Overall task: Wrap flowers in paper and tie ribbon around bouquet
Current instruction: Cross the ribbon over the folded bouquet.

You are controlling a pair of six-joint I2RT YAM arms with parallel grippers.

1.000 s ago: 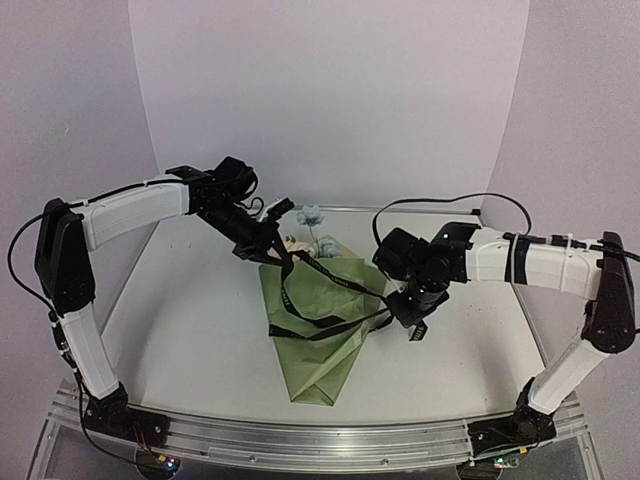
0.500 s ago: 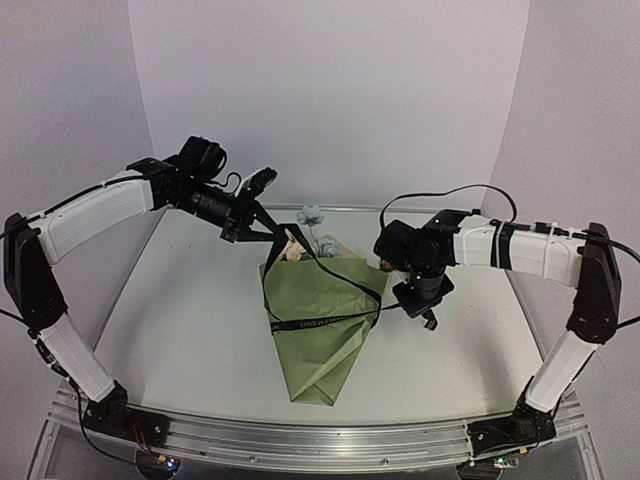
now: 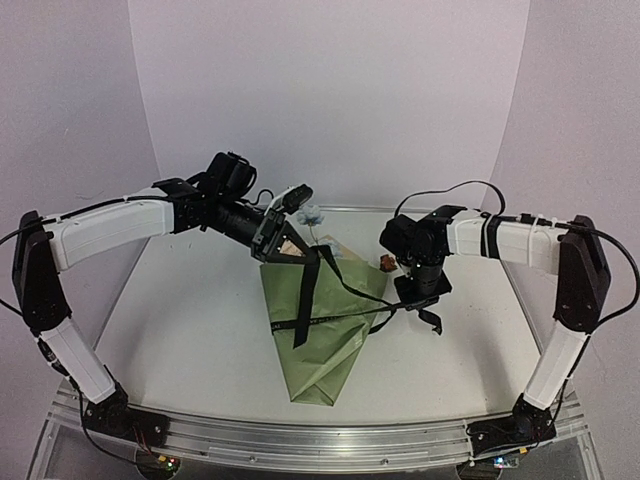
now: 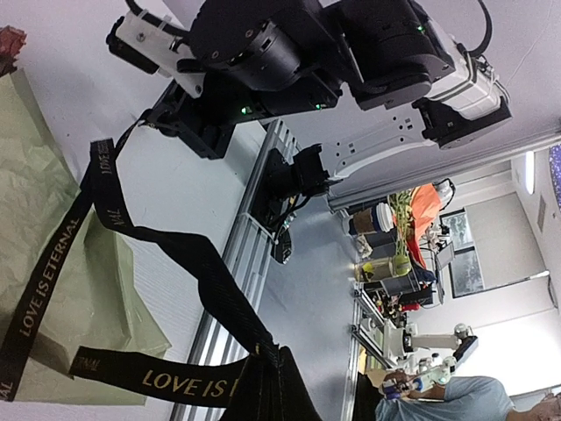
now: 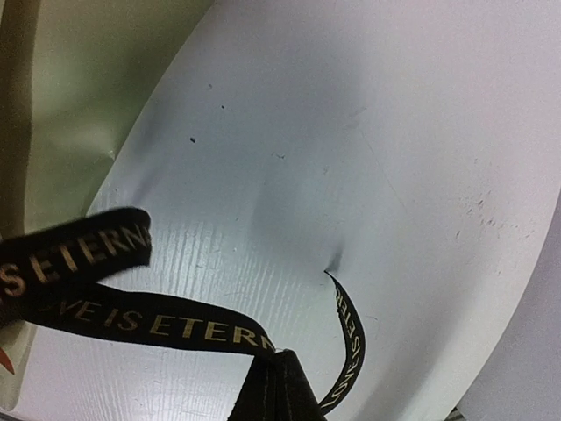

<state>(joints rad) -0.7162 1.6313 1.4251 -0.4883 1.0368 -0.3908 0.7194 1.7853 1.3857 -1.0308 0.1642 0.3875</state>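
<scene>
The bouquet [image 3: 320, 345] lies on the table as an olive-green paper [image 4: 48, 219] cone, with a pale blue flower [image 3: 312, 215], a cream one and a rust-orange one [image 3: 385, 263] at its wide far end. The black ribbon [image 3: 305, 310] with gold lettering crosses the cone and rises to both grippers. My left gripper [image 3: 303, 252] hovers over the cone's top left, shut on the ribbon [image 4: 158, 381]; the left gripper [image 4: 273, 395] pinches it at the fingertips. My right gripper [image 3: 421, 302] stands just right of the cone, shut on the ribbon [image 5: 131, 320]; from the right gripper [image 5: 282, 386] a short tail curls away.
The white table [image 3: 180, 320] has a metal rail [image 3: 300, 440] along its near edge. Pale walls close in the back and sides. The right arm [image 4: 307, 53] fills the top of the left wrist view.
My left gripper swung out to the left and back, then came right to the cone's top, carrying the ribbon. The right gripper shifted a little toward the far side. The ribbon band now lies straighter across the cone.
</scene>
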